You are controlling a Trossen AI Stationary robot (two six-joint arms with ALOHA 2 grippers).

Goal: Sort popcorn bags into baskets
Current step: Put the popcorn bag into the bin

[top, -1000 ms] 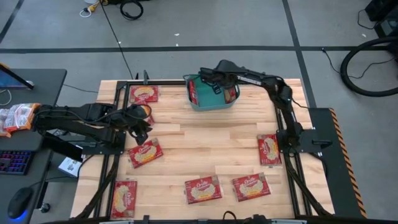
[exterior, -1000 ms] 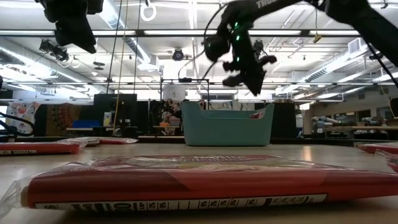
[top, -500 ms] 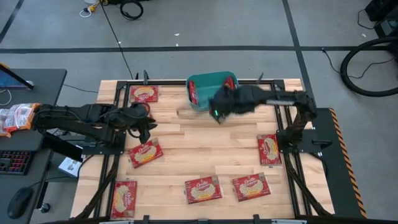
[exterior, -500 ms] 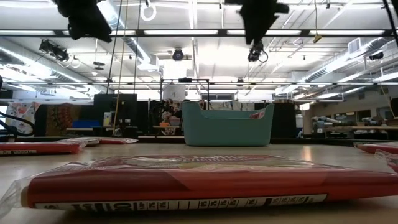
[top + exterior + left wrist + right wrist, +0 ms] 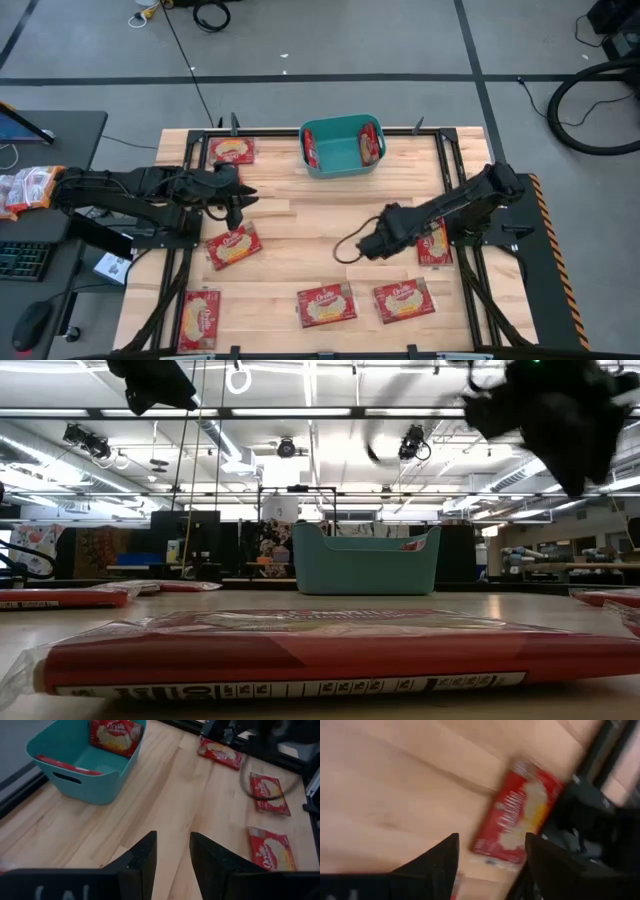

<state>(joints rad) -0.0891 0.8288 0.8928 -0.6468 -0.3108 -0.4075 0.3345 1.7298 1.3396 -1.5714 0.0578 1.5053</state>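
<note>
Lab hall with strip lights behind; pale wood-plank table (image 5: pixel 330 225) in a black frame carries everything

Biggest change: right arm has swung off the teal plastic rectangular tub (image 5: pixel 341 147) and come down to mid-table on its own side. A second ago it was over the tub, now the right gripper (image 5: pixel 368 245) sits low and well apart from it, tub far behind the fingers. Fingers have spread from nearly together to apart, nothing between them in the right wrist view (image 5: pixel 490 855)

What that means: drop done. Tub holds two flat red popcorn packets with cream centre panels, one against its left wall (image 5: pixel 312 150), one at the right wall (image 5: pixel 371 143). Looks like the arm is lining up the next pick: the red packet by the right table edge (image 5: pixel 432 240) lies just beyond its fingertips, same one fills the right wrist view (image 5: pixel 520 817)

Left arm barely moved: left gripper (image 5: pixel 240 203) hovers over a partly hidden packet at the left, fingers apart and empty (image 5: pixel 170 855). Another packet on its near side, one beyond it near the far left corner (image 5: pixel 231 151)

Still out on the table: three along the near edge (image 5: pixel 200 318) (image 5: pixel 327 304) (image 5: pixel 404 299)

Judgement: two in, seven to go; next right-side grab needs a descent onto a flat packet lying close to the frame rail, so clipping the rail is the risk
</note>
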